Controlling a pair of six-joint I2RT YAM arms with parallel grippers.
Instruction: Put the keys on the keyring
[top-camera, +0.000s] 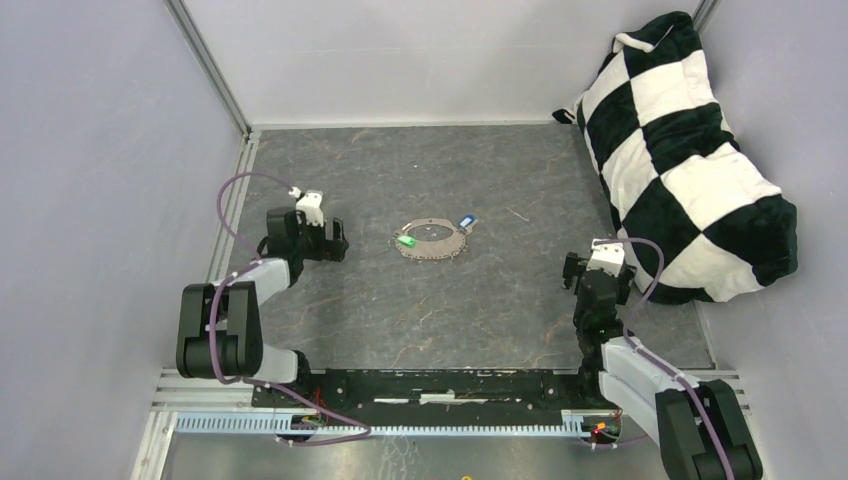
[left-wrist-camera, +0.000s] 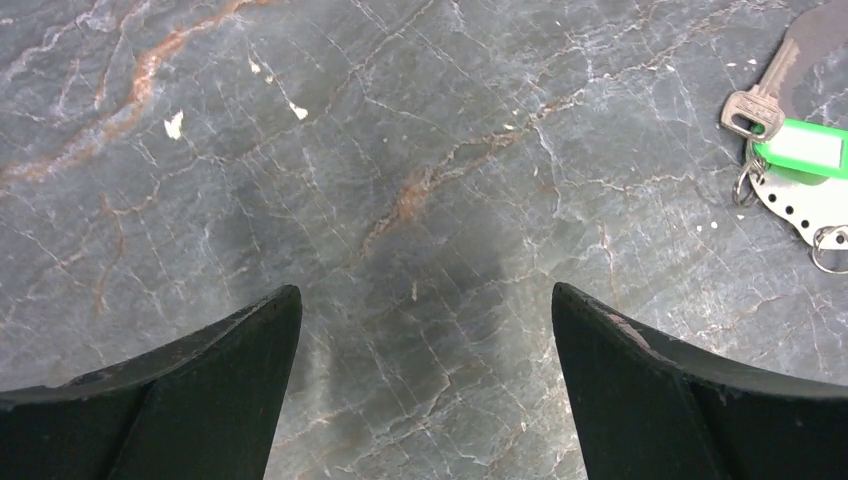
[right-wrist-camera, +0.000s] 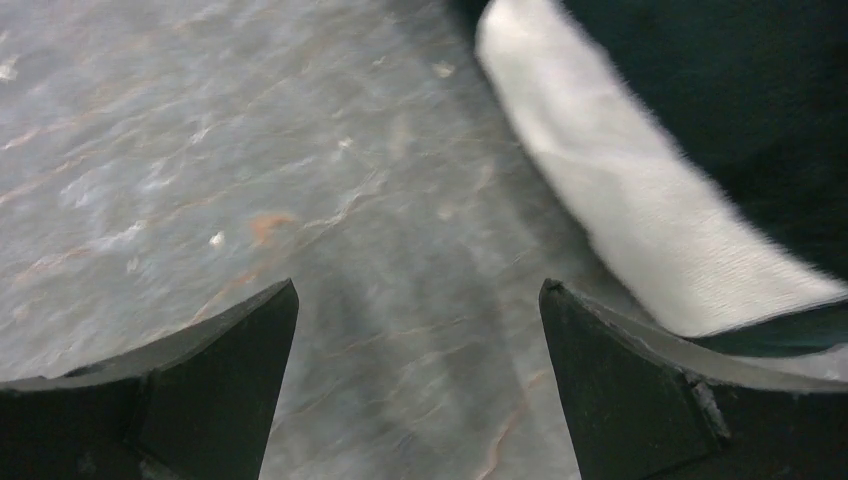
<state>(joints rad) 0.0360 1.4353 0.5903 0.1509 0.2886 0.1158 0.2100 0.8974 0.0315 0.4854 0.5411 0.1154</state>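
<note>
The keyring (top-camera: 432, 241), a thin grey metal loop, lies flat mid-table. A green-headed key (top-camera: 405, 240) rests at its left edge and a blue-headed key (top-camera: 466, 222) at its upper right. In the left wrist view the silver key (left-wrist-camera: 755, 105) with its green tag (left-wrist-camera: 805, 148) and a perforated piece of the keyring (left-wrist-camera: 800, 200) show at the far right. My left gripper (top-camera: 332, 241) (left-wrist-camera: 425, 295) hovers open to the left of the loop, over bare table. My right gripper (top-camera: 597, 270) (right-wrist-camera: 418, 285) stands open at the right, apart from the keys.
A large black-and-white checkered cushion (top-camera: 690, 150) fills the back right corner and lies just right of my right gripper; its white patch (right-wrist-camera: 640, 200) shows in the right wrist view. Grey walls enclose the dark marbled tabletop (top-camera: 420, 320).
</note>
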